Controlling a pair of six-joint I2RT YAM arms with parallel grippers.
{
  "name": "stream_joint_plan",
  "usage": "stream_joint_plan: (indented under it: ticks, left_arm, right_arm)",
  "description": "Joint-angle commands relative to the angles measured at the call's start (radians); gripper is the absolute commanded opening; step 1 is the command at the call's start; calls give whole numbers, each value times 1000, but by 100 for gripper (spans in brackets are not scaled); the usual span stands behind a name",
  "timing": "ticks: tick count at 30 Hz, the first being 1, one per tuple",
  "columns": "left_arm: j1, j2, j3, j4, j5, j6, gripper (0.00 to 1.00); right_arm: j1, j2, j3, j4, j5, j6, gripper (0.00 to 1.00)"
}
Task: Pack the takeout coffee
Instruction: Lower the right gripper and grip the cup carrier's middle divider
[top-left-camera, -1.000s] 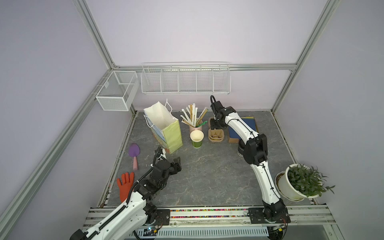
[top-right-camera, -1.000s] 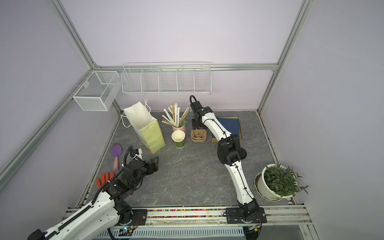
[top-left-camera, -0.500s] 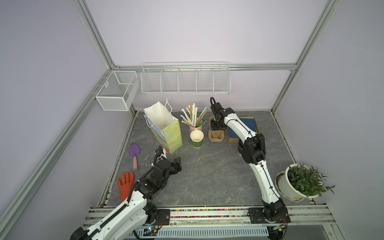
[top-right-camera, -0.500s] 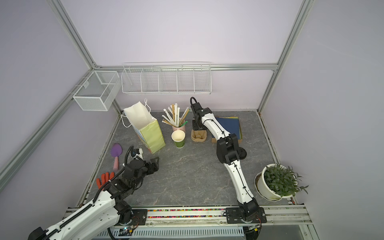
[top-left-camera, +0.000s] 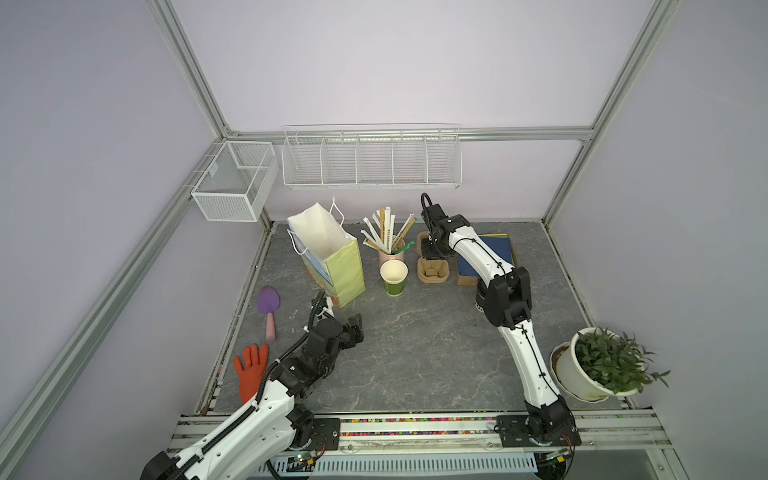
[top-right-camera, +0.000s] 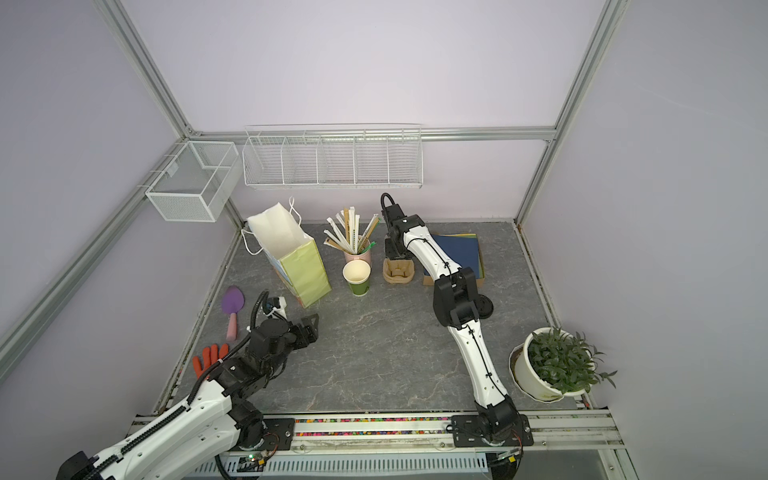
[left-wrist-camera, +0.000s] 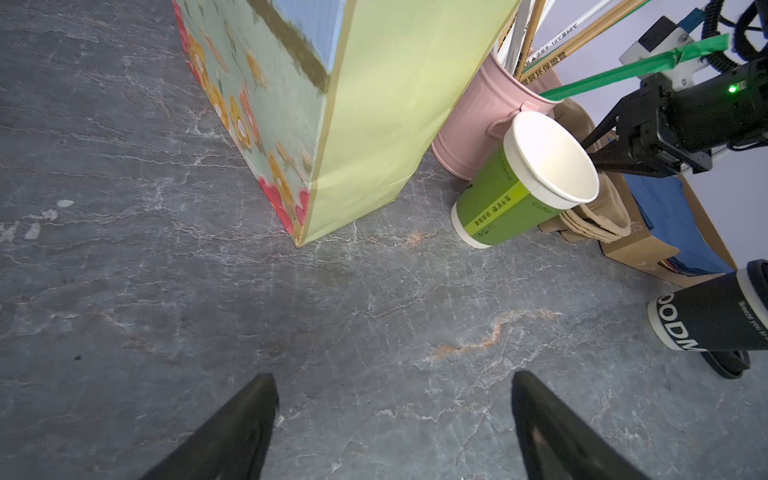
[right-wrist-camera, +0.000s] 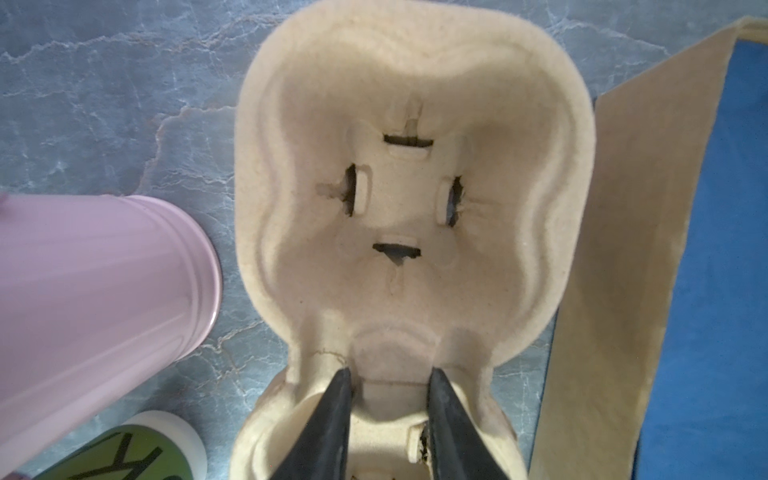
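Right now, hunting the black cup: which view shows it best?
Left wrist view: the black cup shows its side and pale print, cropped at the edge. In both top views the right arm largely hides it; the right wrist view lacks it.

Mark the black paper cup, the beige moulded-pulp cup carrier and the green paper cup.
black paper cup (left-wrist-camera: 706, 320), left wrist view, printed side wall.
beige moulded-pulp cup carrier (right-wrist-camera: 407, 199), right wrist view, floor of its well.
green paper cup (top-left-camera: 394, 287), in a top view, outer wall.
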Motion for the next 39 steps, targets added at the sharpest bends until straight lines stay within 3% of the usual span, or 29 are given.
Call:
stream_joint_plan:
  ticks: [1, 17, 20, 24, 39]
  left_arm:
    - [1, 2, 10, 12, -6, 13, 89]
    - [1, 11, 13, 15, -1, 16, 89]
    - [1, 11, 13, 19, 1, 17, 89]
    - [1, 11, 14, 18, 3, 18, 89]
    - [1, 46, 19, 21, 12, 21, 89]
  right_arm:
    - [-4, -62, 13, -12, -6, 10, 32]
    - [6, -141, 11, -56, 16, 0, 32]
    - [12, -160, -30, -27, 15, -3, 41]
    - [8, -127, -28, -35, 5, 2, 47]
    - [-16, -18, 4, -18, -41, 14, 46]
